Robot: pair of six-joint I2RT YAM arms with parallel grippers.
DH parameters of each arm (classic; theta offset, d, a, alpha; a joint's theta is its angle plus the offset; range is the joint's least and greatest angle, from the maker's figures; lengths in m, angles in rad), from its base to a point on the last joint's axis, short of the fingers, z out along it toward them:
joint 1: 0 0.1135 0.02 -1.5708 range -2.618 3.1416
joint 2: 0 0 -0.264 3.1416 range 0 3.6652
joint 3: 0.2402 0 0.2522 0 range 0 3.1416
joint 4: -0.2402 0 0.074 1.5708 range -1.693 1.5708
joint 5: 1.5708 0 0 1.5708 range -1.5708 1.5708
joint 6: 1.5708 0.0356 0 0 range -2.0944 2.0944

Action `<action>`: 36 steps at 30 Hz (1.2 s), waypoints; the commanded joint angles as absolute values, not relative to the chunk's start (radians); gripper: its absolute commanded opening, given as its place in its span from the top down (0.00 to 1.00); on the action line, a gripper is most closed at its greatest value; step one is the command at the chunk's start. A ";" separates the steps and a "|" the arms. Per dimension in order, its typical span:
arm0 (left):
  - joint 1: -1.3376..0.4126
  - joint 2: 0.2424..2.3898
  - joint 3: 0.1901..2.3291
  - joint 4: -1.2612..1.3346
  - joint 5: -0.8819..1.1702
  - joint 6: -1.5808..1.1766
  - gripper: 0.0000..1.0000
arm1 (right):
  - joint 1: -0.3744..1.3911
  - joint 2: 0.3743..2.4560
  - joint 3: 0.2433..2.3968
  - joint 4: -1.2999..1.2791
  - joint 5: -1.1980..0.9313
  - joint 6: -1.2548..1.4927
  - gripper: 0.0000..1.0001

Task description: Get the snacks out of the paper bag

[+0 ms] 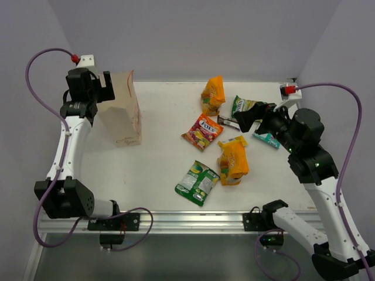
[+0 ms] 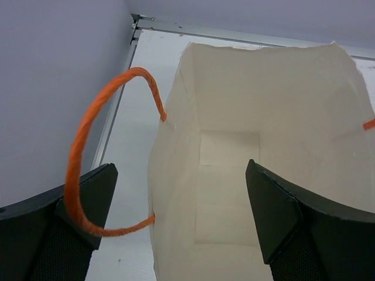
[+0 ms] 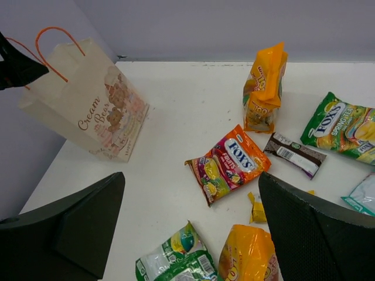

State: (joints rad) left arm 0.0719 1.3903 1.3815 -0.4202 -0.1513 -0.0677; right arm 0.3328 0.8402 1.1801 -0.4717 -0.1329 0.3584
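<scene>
The cream paper bag (image 1: pixel 120 108) stands upright at the far left. My left gripper (image 1: pixel 96 88) is open at its mouth; in the left wrist view (image 2: pixel 181 216) its jaws straddle the bag's near wall by an orange handle (image 2: pixel 88 152). The inside of the bag (image 2: pixel 234 170) shows no packets. Snacks lie on the table: orange packet (image 1: pixel 213 95), green packet (image 1: pixel 243 105), dark bar (image 1: pixel 228 121), red-yellow packet (image 1: pixel 203 131), teal packet (image 1: pixel 266 139), second orange packet (image 1: pixel 233 161), second green packet (image 1: pixel 197 182). My right gripper (image 1: pixel 249 117) is open and empty above them (image 3: pixel 190 234).
The right wrist view shows the bag (image 3: pixel 88 99), the red-yellow packet (image 3: pixel 229 163), the dark bar (image 3: pixel 295 154) and a small yellow wrapper (image 3: pixel 256 208). Grey walls close the back and sides. The table's metal rail (image 1: pixel 176 221) runs along the near edge.
</scene>
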 commanded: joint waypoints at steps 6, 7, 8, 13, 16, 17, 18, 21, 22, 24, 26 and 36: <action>0.083 1.146 1.525 -0.610 -0.071 -0.123 0.00 | 0.330 0.738 1.364 -0.589 -0.040 0.273 0.01; 0.083 1.114 1.523 -0.630 -0.068 -0.123 0.00 | 0.330 0.701 1.383 -0.592 -0.003 0.262 0.01; 0.083 1.050 1.514 -0.637 -0.063 -0.127 0.00 | 0.330 0.680 1.388 -0.591 0.015 0.244 0.01; 0.061 0.820 1.476 -0.612 -0.005 -0.153 0.00 | 0.330 0.548 1.405 -0.583 0.112 0.163 0.01; 0.028 0.737 1.491 -0.620 0.029 -0.156 0.00 | 0.330 0.456 1.376 -0.557 0.126 0.114 0.01; 0.014 0.718 1.499 -0.627 0.020 -0.147 0.00 | 0.330 0.410 1.362 -0.548 0.139 0.100 0.01; 0.008 0.703 1.502 -0.635 0.009 -0.144 0.00 | 0.330 0.385 1.342 -0.516 0.152 0.085 0.01; -0.070 0.635 1.496 -0.675 -0.113 -0.144 0.00 | 0.330 0.307 1.272 -0.497 0.201 0.051 0.01; -0.095 0.603 1.477 -0.687 -0.153 -0.143 0.00 | 0.330 0.289 1.255 -0.497 0.204 0.037 0.01; -0.115 0.577 1.453 -0.695 -0.259 -0.130 0.00 | 0.330 0.244 1.243 -0.489 0.207 0.023 0.01; -0.132 0.558 1.430 -0.704 -0.313 -0.117 0.00 | 0.330 0.226 1.235 -0.498 0.213 0.015 0.01; -0.137 0.546 1.385 -0.683 -0.259 -0.121 0.00 | 0.330 0.216 1.209 -0.511 0.213 0.028 0.01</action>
